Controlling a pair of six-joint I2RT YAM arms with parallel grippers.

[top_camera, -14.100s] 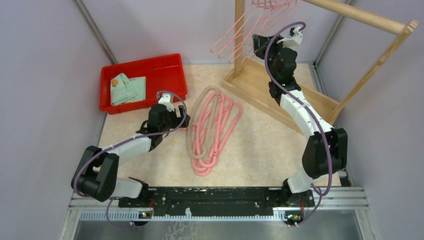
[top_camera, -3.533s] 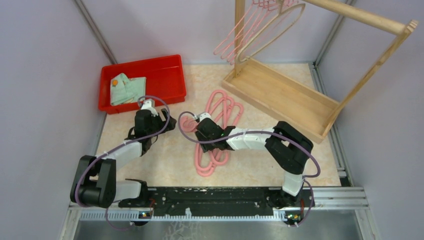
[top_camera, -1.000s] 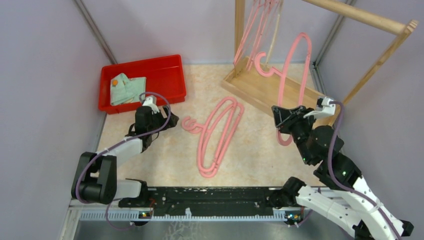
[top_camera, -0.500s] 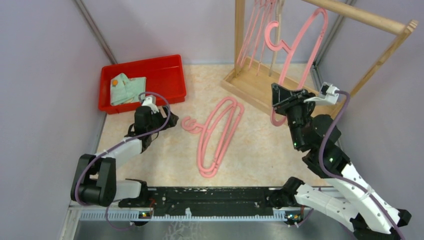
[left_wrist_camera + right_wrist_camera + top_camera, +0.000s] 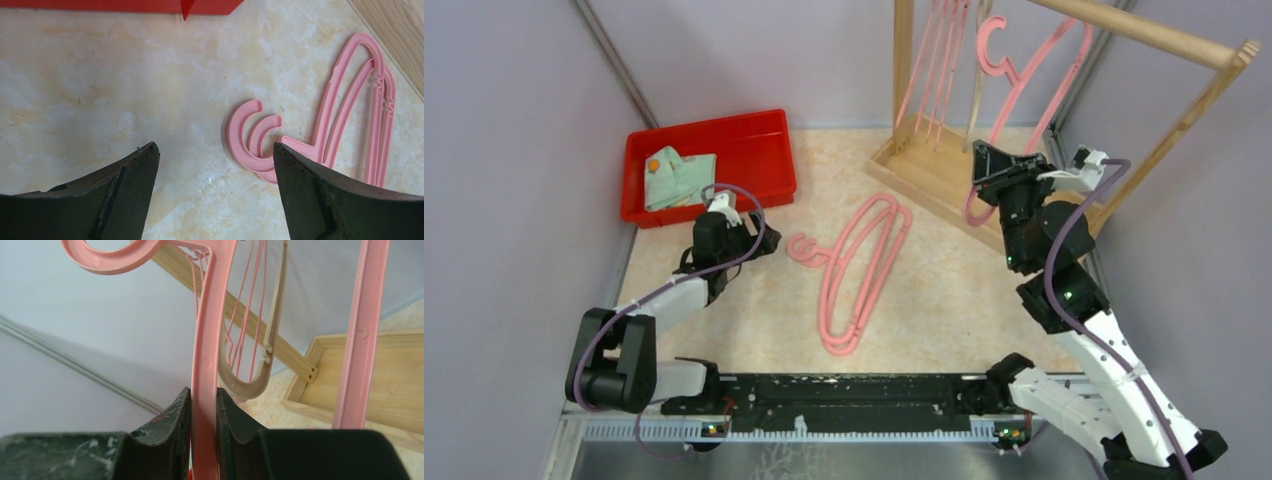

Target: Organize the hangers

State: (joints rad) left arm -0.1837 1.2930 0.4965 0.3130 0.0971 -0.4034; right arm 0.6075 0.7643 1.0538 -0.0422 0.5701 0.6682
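Observation:
My right gripper (image 5: 986,172) is shut on the hook-side bar of a pink hanger (image 5: 1014,72), holding it upright in the air with its hook just below the wooden rack's rod (image 5: 1146,31). In the right wrist view the pink bar (image 5: 205,335) is pinched between the fingers of that gripper (image 5: 203,394). Several pink hangers (image 5: 930,62) and a beige one (image 5: 270,335) hang on the rod at the left post. Two more pink hangers (image 5: 839,343) lie flat on the table. My left gripper (image 5: 214,148) hovers open beside their hooks (image 5: 250,150).
The rack's wooden base tray (image 5: 944,172) sits at the back right. A red bin (image 5: 764,130) holding folded green cloth (image 5: 679,178) stands at the back left. Grey walls close in on both sides.
My right arm has raised the held pink hanger higher and further back, bringing its hook up near the rod. The left arm and the table hangers have not moved.

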